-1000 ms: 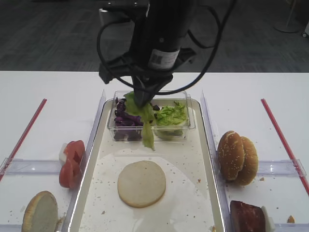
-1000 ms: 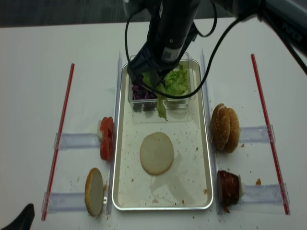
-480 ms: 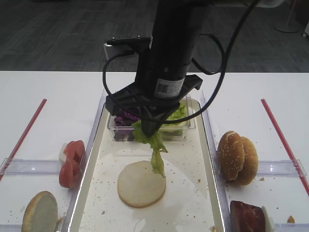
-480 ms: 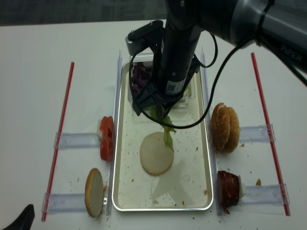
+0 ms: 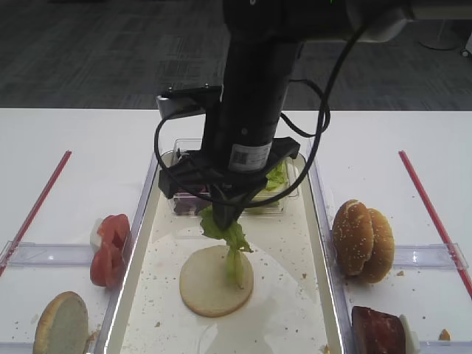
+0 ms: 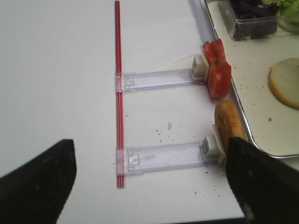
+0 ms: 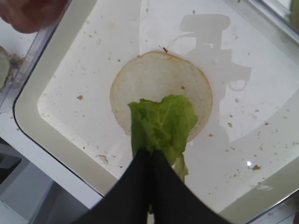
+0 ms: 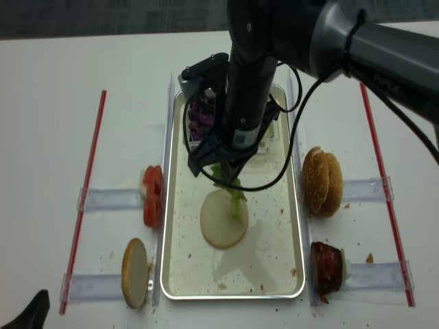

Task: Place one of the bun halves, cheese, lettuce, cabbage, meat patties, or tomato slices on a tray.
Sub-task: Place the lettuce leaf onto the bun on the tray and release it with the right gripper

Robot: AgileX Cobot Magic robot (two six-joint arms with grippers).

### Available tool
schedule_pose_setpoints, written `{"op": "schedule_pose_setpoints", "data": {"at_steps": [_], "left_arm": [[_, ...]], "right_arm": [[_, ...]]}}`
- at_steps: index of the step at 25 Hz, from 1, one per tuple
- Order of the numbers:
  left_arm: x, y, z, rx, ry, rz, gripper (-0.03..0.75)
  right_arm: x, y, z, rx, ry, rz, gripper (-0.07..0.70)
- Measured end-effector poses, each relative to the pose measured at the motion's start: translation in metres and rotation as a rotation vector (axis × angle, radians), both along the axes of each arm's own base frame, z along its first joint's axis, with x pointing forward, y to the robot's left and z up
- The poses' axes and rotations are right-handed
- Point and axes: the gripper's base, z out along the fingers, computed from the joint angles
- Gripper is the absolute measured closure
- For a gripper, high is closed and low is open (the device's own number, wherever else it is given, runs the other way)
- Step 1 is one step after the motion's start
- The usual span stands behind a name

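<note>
My right gripper [image 5: 223, 212] is shut on a ruffled light-green lettuce leaf [image 5: 233, 240], which hangs from the fingertips over the tray [image 5: 287, 295]. Directly under it lies a pale round bun half [image 5: 210, 284], cut face up. The leaf's lower end reaches down to the bun, and I cannot tell whether it touches. In the right wrist view the lettuce [image 7: 162, 122] covers the near edge of the bun half [image 7: 154, 79], with the right gripper [image 7: 150, 151] pinching its stem. Off the tray's left side, my left gripper [image 6: 149, 182] stands open and empty above the table.
A clear tub [image 5: 289, 193] at the tray's far end holds purple cabbage [image 6: 250, 21] and more lettuce. Tomato slices [image 5: 109, 249] and a bun half [image 5: 60, 323] stand in holders left of the tray. On its right are sesame buns [image 5: 361, 240] and a meat patty [image 5: 377, 330]. Red strips [image 5: 33, 210] border both sides.
My right gripper has carried the lettuce from above the tub toward the front and down, so the leaf now hangs over the bun half. The left gripper's state shows no change.
</note>
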Motion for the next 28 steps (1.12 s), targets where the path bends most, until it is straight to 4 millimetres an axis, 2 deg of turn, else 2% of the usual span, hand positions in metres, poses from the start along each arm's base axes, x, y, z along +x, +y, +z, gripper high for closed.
{"op": "schedule_pose_setpoints", "data": {"at_steps": [6,18,28], "left_arm": [[0.0,0.0,0.0,0.0,0.0,0.0,0.118],[0.0,0.0,0.0,0.0,0.0,0.0,0.118],[0.0,0.0,0.0,0.0,0.0,0.0,0.118]], "right_arm": [[0.004,0.005,-0.021,-0.021,0.044,0.004,0.589],[0.006,0.014,-0.045,0.006,0.121,0.018,0.589],[0.007,0.016,-0.049,0.016,0.12,0.019,0.589]]}}
